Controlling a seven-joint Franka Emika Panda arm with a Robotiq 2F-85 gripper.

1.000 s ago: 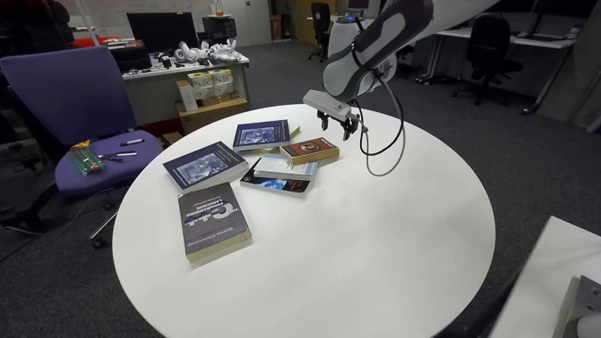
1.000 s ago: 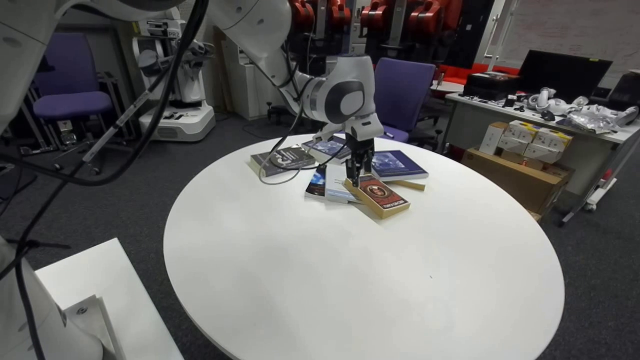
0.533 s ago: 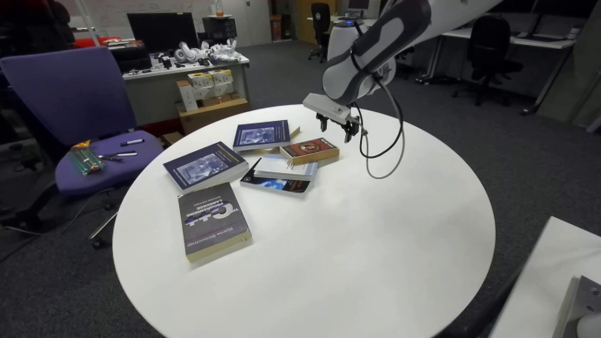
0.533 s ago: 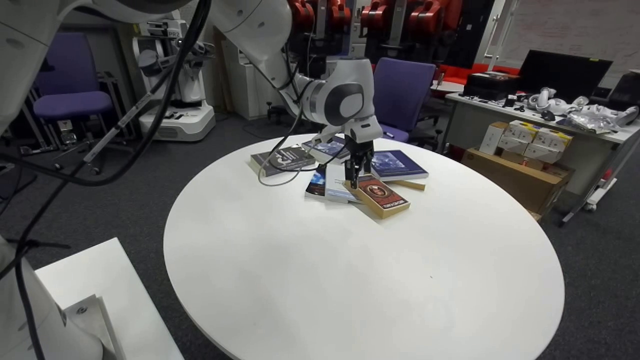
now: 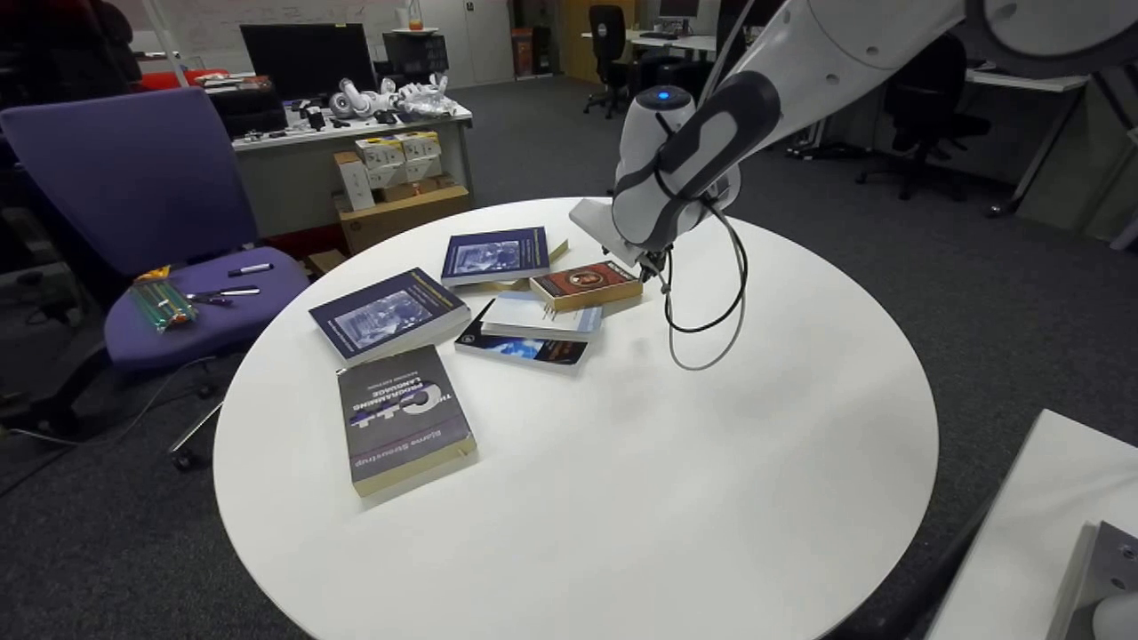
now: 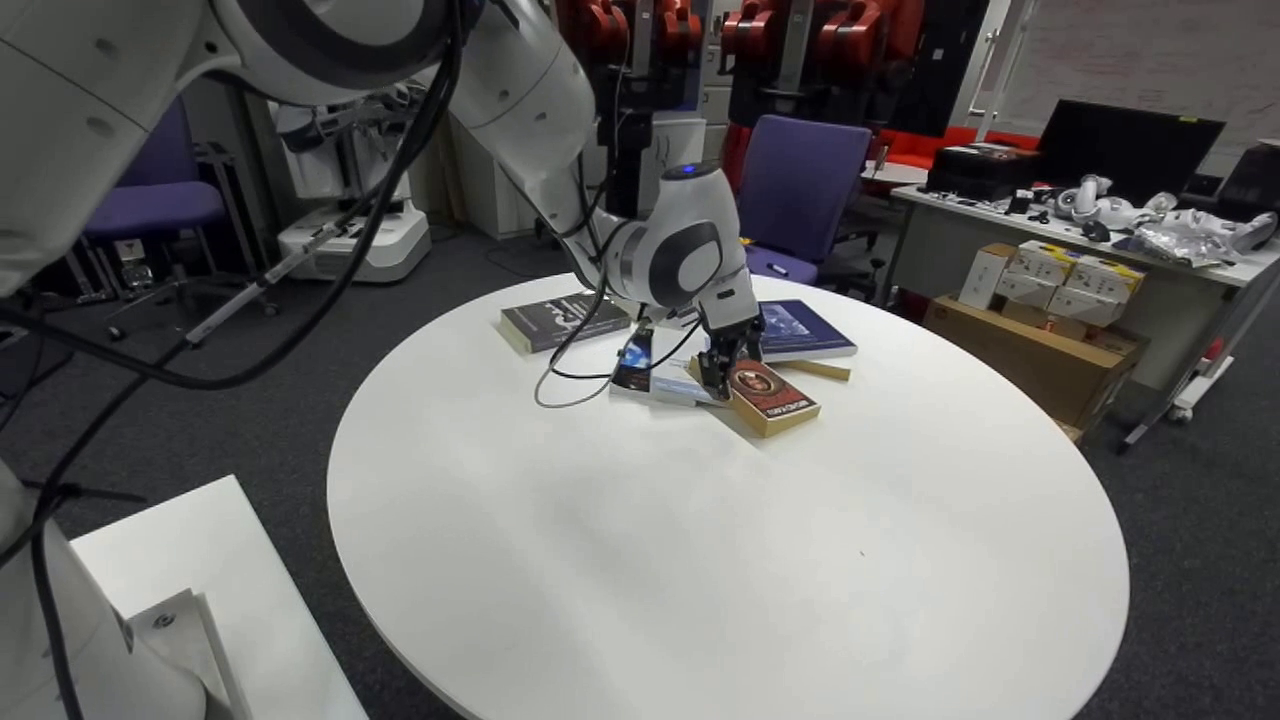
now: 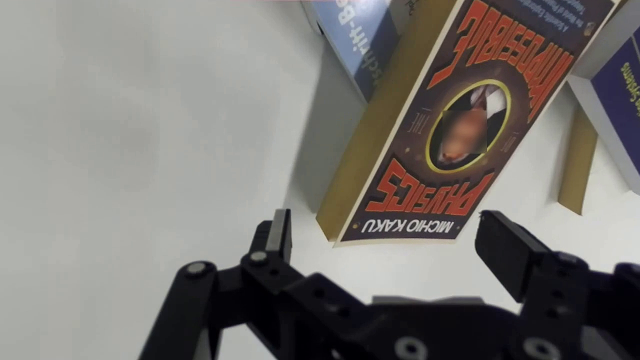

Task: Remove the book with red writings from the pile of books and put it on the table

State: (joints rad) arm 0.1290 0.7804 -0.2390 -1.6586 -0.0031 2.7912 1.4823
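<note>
The book with red writings (image 5: 587, 284) lies on top of the pile of books (image 5: 538, 313), overlapping a pale book, in both exterior views (image 6: 770, 392). In the wrist view (image 7: 417, 145) its dark cover shows large red letters and an oval portrait. Its near end sticks out over the white table (image 5: 676, 480). My gripper (image 7: 385, 221) is open and empty, with one finger to each side of the book's near end and a gap to both edges. In an exterior view the gripper (image 6: 728, 372) is low beside the book; its fingertips are partly hidden in another exterior view (image 5: 647, 267).
Two dark blue books (image 5: 496, 256) and a large grey book (image 5: 407, 418) lie around the pile. A blue-covered book (image 7: 357, 40) sits under the red-lettered one. A cable loop (image 5: 711, 347) hangs from the arm over the table. A purple chair (image 5: 196, 293) stands beside it.
The arm has come down, and my gripper has moved from above to low at the end of the book. The cable loop has dropped with it. The books have not moved.
</note>
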